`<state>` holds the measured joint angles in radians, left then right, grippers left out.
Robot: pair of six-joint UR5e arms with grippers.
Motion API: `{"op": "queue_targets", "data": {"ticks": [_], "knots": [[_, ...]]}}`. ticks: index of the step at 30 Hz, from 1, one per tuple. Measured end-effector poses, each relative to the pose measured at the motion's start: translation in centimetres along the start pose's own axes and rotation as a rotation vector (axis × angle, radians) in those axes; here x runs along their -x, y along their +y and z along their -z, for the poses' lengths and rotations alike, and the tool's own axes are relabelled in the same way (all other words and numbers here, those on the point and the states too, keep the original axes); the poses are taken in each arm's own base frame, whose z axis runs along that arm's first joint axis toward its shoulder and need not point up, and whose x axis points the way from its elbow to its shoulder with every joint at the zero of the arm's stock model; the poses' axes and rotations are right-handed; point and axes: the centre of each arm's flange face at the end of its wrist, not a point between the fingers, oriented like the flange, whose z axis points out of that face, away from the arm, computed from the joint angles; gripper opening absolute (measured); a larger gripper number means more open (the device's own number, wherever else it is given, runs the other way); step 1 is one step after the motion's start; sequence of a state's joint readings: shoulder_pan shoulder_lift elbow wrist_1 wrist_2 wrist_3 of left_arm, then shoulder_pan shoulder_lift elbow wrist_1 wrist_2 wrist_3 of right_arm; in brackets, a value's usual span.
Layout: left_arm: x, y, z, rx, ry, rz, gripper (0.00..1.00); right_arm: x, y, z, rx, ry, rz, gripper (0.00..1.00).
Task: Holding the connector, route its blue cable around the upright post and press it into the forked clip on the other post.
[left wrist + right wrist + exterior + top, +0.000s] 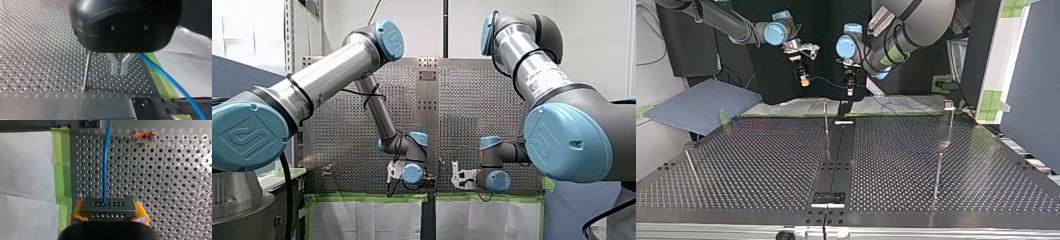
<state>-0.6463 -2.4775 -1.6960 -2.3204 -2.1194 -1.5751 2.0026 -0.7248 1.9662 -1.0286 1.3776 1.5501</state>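
My right gripper [109,216] is shut on a dark grey connector [108,207], which sits between its yellow pads [77,211]. The blue cable [104,170] leaves the connector and runs straight ahead over the perforated board. In the top view the cable [828,81] sags from my right gripper [804,80] across to my left gripper [850,90]. My left gripper's [120,73] metal fingers stand together, just beside a thin upright post [86,70]. The cable [172,82] passes close by these fingers. A small orange and metal clip [143,135] stands ahead of the connector.
More thin posts rise from the board [761,165], one near the middle [826,125] and two at the top view's right [948,122] [938,170]. Green tape [61,170] and white paper [25,170] line the board's edge beside my right gripper.
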Motion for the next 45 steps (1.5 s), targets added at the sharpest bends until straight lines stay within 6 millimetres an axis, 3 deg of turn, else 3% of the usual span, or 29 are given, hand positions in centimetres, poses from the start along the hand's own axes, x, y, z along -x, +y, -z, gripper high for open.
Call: {"op": "queue_targets", "data": {"ticks": [14,32,45], "knots": [[0.1,-0.4,0.4,0.003,-0.007,0.007,0.02,0.0,0.5,0.0,0.02,-0.002,0.0,0.02],[0.2,-3.8,3.0,-0.048,-0.043,-0.015,0.02,-0.2,1.9,-0.4,0.061,0.014,-0.003,0.02],[1.4,-4.5,2.0,-0.037,-0.062,0.017,0.02,-0.7,2.8,-1.1,0.073,0.028,-0.008,0.02]]}}
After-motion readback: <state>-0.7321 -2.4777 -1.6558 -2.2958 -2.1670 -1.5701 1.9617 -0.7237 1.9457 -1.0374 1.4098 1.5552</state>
